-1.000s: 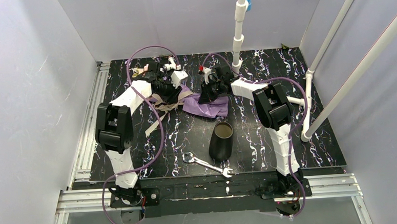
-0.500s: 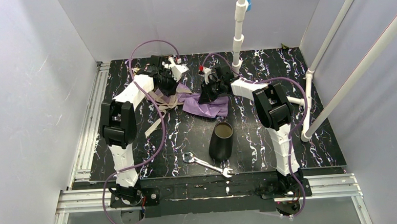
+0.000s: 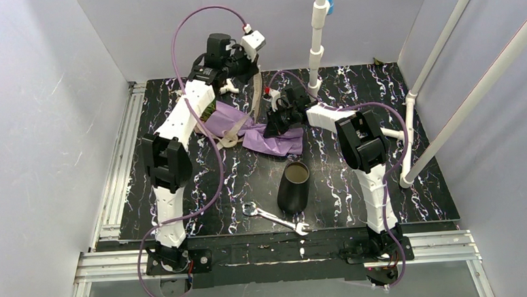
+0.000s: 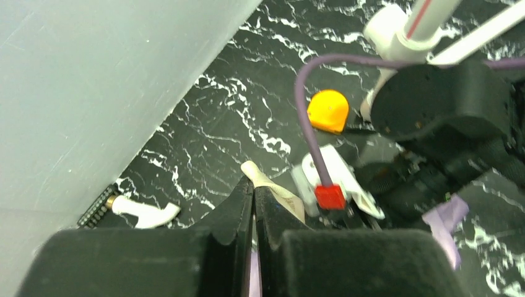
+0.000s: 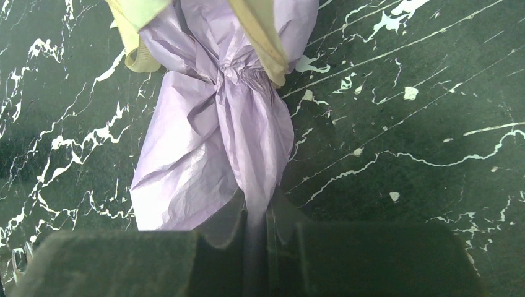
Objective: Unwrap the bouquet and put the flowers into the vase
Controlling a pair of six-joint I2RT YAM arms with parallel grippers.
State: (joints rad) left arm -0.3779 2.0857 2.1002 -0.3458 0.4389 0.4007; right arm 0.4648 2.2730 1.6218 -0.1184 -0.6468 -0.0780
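The bouquet's purple paper (image 3: 268,139) lies at the back middle of the table. My right gripper (image 3: 275,125) is shut on its twisted narrow end (image 5: 251,148). High near the back wall, my left gripper (image 3: 248,62) is shut on the beige ribbon (image 3: 254,94). The ribbon hangs from it down to the paper, and its tip pokes out past the jaws (image 4: 271,187). Loops of ribbon (image 5: 262,31) still cross the paper's neck. The flowers are hidden behind my left arm and the paper. The black vase (image 3: 294,186) stands upright in front of the bouquet.
A metal wrench (image 3: 275,218) lies near the table's front edge. A white pipe post (image 3: 316,43) stands at the back, just right of my right wrist. Slanted white pipes (image 3: 448,91) cross the right side. A small white curved piece (image 4: 143,212) lies by the back wall.
My left gripper shut on the ribbon, then rose up and back toward the wall, drawing the ribbon up with it. More purple paper shows now. The right gripper has stayed put.
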